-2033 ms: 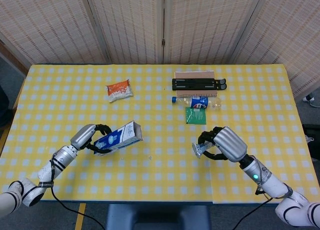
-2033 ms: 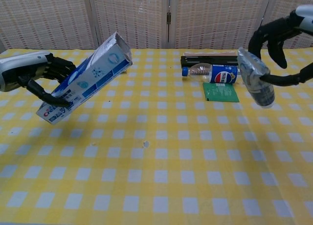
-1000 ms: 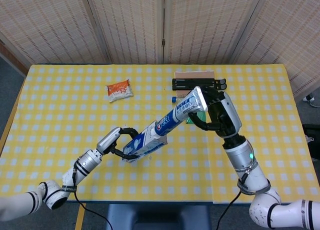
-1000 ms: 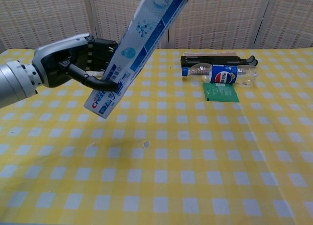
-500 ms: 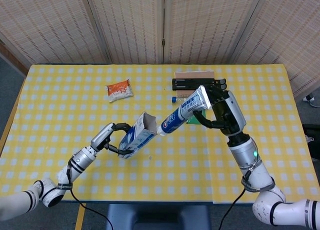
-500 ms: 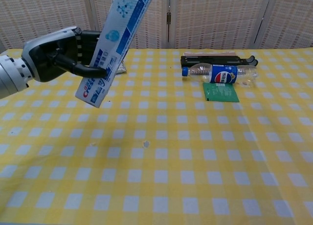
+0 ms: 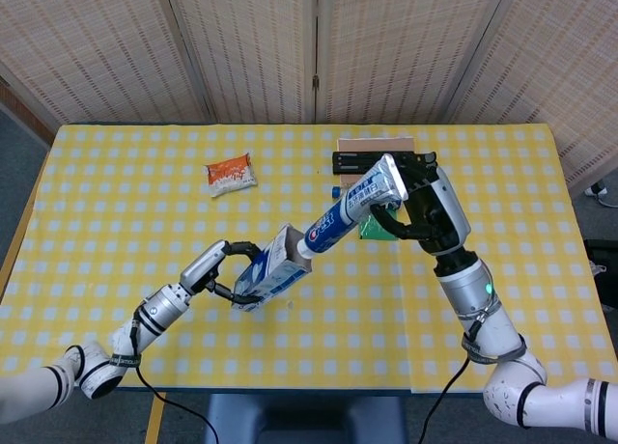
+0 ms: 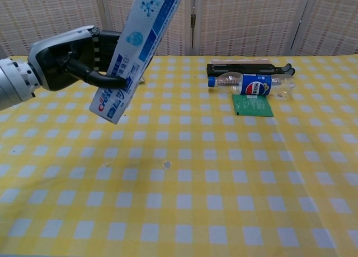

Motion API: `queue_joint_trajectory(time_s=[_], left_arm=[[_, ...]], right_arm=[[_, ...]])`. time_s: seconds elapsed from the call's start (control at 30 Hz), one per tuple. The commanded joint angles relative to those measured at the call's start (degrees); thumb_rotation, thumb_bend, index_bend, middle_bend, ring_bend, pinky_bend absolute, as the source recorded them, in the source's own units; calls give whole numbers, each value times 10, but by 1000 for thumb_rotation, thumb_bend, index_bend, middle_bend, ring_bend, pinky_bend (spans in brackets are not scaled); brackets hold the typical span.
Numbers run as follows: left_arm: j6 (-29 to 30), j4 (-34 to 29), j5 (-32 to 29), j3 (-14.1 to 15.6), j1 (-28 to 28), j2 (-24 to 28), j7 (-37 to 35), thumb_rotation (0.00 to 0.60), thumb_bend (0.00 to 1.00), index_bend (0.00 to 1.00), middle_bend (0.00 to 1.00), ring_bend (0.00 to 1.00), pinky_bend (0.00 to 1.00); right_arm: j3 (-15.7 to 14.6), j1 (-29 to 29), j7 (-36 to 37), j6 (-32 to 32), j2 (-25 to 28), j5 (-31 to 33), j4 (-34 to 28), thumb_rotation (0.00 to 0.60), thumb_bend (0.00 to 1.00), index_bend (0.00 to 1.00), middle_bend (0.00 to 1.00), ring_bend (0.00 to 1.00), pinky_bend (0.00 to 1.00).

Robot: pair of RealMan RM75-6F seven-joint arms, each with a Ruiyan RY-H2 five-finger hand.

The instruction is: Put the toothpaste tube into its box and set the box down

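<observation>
Toothpaste tube hangs in the air above the yellow checked table, slanting down to the left from its flat crimped end, and its cap end sits right at the open mouth of the box; whether the cap has gone inside cannot be told. The right hand grasps the tube at its wide upper end, fingers wrapped around it. The left hand holds the box off the table, dark fingers curled around its lower part, the open end tilted up toward the tube. In the chest view the box rises steeply from the left hand and runs out of the top of the picture, and the right hand does not show there.

Farther back on the table lie an orange snack packet, a black stand on a strip of cardboard, a clear bottle with a blue label lying on its side just in front of it, and a green card touching the bottle.
</observation>
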Motion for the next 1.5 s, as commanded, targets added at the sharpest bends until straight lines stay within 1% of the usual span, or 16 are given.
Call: queue_joint_trajectory(time_s=[0.03,0.37,0.6,0.8,0.93,1.07,1.1,1.13,1.23,1.27,1.3,1.37,1.43,1.5], left_arm=[[-3,-3,-1,-1,-3,0,7,600,145,517,604,409,423],[1,-23,0,-3,-7,8,19,600,145,517,604,408,422],[9,-31,4,-3,-8,15,18,600,146,518,603,407,422],[6,-34,2,-6,-14,19,1,600,146,518,604,408,421],[8,-32,-2,-10,-15,16,-1,600,145,520,603,409,422],[12,-33,-7,-16,-16,13,-1,600,146,521,603,410,423],[13,-34,-8,-17,-16,13,-1,600,146,521,603,410,423],[15,-35,-8,-19,-16,12,-1,600,146,522,603,410,423],[18,-38,-9,-20,-15,13,3,600,146,522,603,410,423],[19,-39,-10,-21,-15,13,3,600,146,522,603,411,423],[20,-40,-11,-21,-14,13,3,600,146,522,603,410,423],[22,-42,-12,-21,-12,14,2,600,146,522,603,410,423],[24,-43,-12,-22,-11,15,2,600,145,522,603,410,423],[26,-45,-12,-22,-10,15,2,600,145,522,604,410,423]], right_arm=[[-1,2,-4,-5,-4,-1,-3,600,365,867,709,683,585],[1,-5,-3,-1,-8,-4,-6,600,365,867,709,682,585],[-3,-5,-5,-6,-13,-7,3,600,365,867,709,681,585],[-8,6,-13,-15,-34,-11,19,600,364,867,709,681,585],[-4,16,-6,-30,-42,0,19,600,364,867,709,678,581],[-8,25,-33,-29,-59,-7,17,600,364,867,702,669,564],[-10,27,-41,-28,-64,-11,16,600,364,854,684,652,541],[-14,29,-50,-26,-68,-22,13,600,365,818,644,619,497],[-22,31,-63,-21,-75,-41,6,600,365,659,512,512,363],[-24,31,-66,-21,-75,-46,4,600,365,583,457,460,305],[-26,31,-67,-21,-75,-50,2,600,365,529,424,428,270],[-27,33,-71,-22,-72,-53,2,600,365,347,330,338,175],[-27,33,-82,-21,-73,-49,2,600,364,199,262,276,113],[-27,33,-92,-19,-74,-45,2,600,365,94,208,231,71]])
